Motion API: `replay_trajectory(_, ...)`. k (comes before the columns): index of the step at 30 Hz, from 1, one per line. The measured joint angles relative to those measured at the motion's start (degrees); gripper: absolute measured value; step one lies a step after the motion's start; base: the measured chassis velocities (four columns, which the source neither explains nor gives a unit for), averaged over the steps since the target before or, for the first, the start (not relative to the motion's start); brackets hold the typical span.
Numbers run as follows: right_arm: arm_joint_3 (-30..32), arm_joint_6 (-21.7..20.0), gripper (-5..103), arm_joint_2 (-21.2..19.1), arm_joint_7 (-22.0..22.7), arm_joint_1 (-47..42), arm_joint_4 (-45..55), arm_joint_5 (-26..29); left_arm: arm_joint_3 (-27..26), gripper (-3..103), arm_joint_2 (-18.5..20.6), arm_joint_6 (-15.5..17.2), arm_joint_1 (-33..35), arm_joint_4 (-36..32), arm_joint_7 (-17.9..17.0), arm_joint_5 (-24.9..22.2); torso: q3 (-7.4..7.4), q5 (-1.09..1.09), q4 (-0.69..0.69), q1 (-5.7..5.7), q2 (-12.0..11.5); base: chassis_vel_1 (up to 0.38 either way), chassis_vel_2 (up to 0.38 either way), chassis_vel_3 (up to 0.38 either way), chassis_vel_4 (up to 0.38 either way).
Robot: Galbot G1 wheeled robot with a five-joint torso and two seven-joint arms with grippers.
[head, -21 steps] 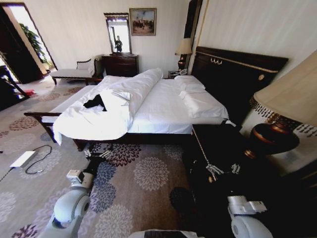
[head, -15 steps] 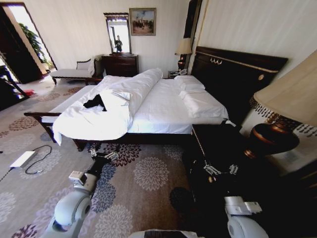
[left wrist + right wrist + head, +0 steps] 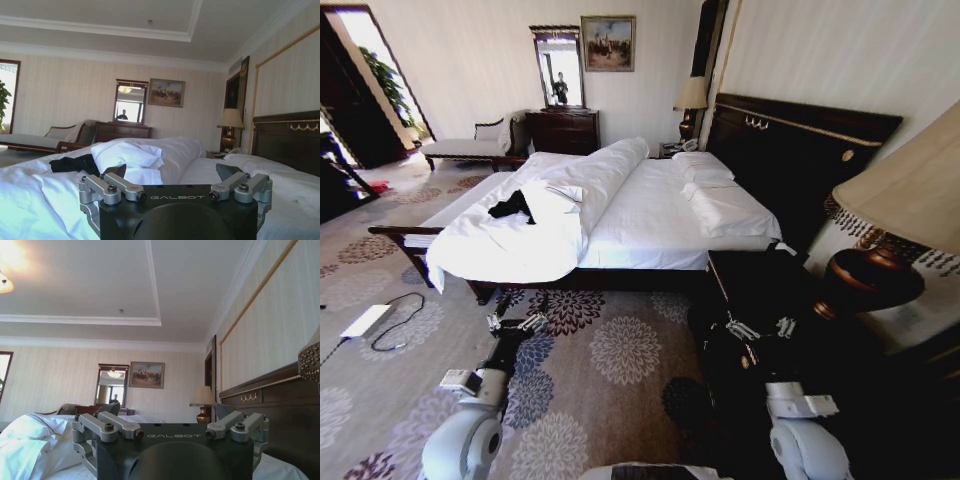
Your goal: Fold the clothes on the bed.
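- The bed [image 3: 650, 215] stretches across the middle of the head view, dark headboard at its 2 o'clock end, white pillows [image 3: 715, 195] just below that.
- The white duvet [image 3: 545, 225] is bunched into a long ridge and spills over the bed's foot corner at about 8 o'clock.
- The clothes [image 3: 512, 207], a small dark crumpled heap, lie on the duvet near the foot of the bed, at roughly 10 o'clock from the middle of the head view. In the left wrist view the same dark heap [image 3: 75, 164] sits on the white bedding beyond the jaws.
- The left gripper [image 3: 517, 323] hangs over the patterned carpet [image 3: 620, 350] just short of the bed's foot corner, well apart from the clothes; its jaws stand apart, holding nothing.
- The right gripper [image 3: 758, 328] is raised in front of the dark nightstand [image 3: 760, 290] at about 4 o'clock, beside the bed's long side; its jaws are also spread, with nothing between them.
- A lamp with a wide shade [image 3: 905, 195] stands at 3 o'clock.
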Motion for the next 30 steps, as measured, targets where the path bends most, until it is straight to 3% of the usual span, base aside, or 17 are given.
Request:
replay_trajectory(11, 0.26, 0.34, 100, -1.32, -3.38, 0.17, 0.20, 4.47, -0.99, 100, -1.53, 0.37, 1.83, -1.58, -0.53, 0.92, 0.00, 0.00, 0.00, 0.00, 0.00, 0.000, 0.000, 0.000, 0.000)
replay_trajectory(30, -2.31, 0.50, 100, 1.63, -3.80, -0.01, 0.23, 2.02, -1.83, 100, -1.35, -1.74, 3.95, -2.68, -0.57, 0.35, 0.00, -0.01, 0.00, 0.00, 0.00, -0.013, 0.011, 0.014, -0.015)
